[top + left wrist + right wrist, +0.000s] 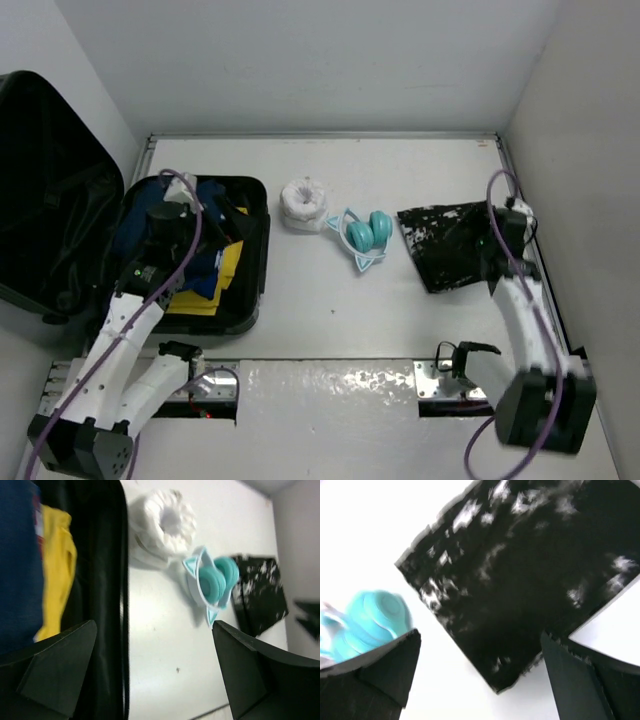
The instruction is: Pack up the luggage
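1. The suitcase (255,270) lies open at the far left of the surface (330,310). Its lid stands up against the left wall, showing a dark lining.
2. Blue cloth (208,272) and yellow cloth (226,268) lie inside the lower half of the suitcase, the yellow towards its right rim.
3. The left tool (154,630) hangs over the suitcase with its fingers spread wide. It is released and nothing sits between the fingers. Its own camera looks past the right rim of the suitcase onto the bare surface.
4. Just right of the suitcase, and apart from it, a white ruffled ring (303,203) rests on the surface.
5. Teal headphones (366,235) with small pointed ears lie beside the ring on its right. The top view shows the two very close, but I cannot tell whether they touch.
6. Further right, a black pouch (450,245) flecked with white lies flat and skewed, one corner pointing towards the headphones.
7. The right tool (480,632) is over the right part of the pouch. Its fingers are set wide apart and released, with nothing clamped between them. The wrist view shows the pouch spread below the gap. The fingertips do not touch the pouch.
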Available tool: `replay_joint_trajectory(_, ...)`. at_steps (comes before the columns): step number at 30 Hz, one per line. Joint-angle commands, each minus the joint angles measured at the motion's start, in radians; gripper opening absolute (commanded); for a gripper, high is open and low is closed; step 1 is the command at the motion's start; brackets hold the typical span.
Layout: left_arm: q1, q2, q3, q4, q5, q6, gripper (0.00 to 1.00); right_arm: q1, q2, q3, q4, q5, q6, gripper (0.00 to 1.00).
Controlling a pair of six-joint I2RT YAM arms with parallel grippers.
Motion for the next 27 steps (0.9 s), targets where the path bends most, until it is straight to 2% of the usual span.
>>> replay_joint_trajectory(1,-0.13,0.045,0.04,0.025,-0.116,-0.026,0.99,0.002,0.341,0.194,-0.108,-0.094,-0.212,0.99)
replay_joint_trajectory(4,-0.362,0.097,0.059,0.013,-0.257,-0.05,0.99,-0.001,0.488,0.287,-0.114,0.062,-0.259,0.99)
replay_joint_trajectory(7,-0.513,0.188,0.07,0.025,-0.37,-0.076,0.99,0.002,0.552,0.344,-0.118,0.069,-0.275,0.96)
replay_joint_trajectory(8,-0.592,0.218,0.076,0.03,-0.392,-0.084,0.99,0.03,0.573,0.357,-0.131,0.07,-0.284,0.95)
replay_joint_trajectory(10,-0.651,0.31,0.074,0.074,-0.41,-0.085,0.99,0.091,0.563,0.338,-0.119,0.139,-0.322,0.95)
replay_joint_trajectory(13,-0.688,0.427,0.07,0.16,-0.357,-0.084,0.99,0.099,0.582,0.306,-0.095,0.153,-0.37,0.96)
replay_joint_trajectory(15,-0.708,0.505,0.083,0.185,-0.323,-0.082,0.99,0.099,0.705,0.356,-0.172,0.135,-0.37,0.96)
replay_joint_trajectory(17,-0.74,0.55,0.105,0.223,-0.296,-0.075,0.99,0.101,0.747,0.304,-0.16,0.006,-0.309,0.91)
replay_joint_trajectory(19,-0.759,0.617,0.125,0.257,-0.275,-0.069,0.99,0.101,0.687,0.189,-0.016,-0.035,-0.188,0.89)
replay_joint_trajectory(20,-0.762,0.64,0.134,0.26,-0.272,-0.066,0.99,0.102,0.644,0.06,0.092,-0.026,-0.139,0.88)
replay_joint_trajectory(21,-0.762,0.691,0.151,0.266,-0.271,-0.064,0.99,0.107,0.55,-0.002,0.152,-0.02,-0.097,0.87)
replay_joint_trajectory(24,-0.762,0.803,0.211,0.277,-0.288,-0.05,0.99,0.137,0.4,-0.151,0.231,0.0,0.02,0.8)
replay_joint_trajectory(27,-0.748,0.927,0.317,0.237,-0.335,-0.035,0.99,0.234,0.273,-0.257,0.283,0.02,0.14,0.73)
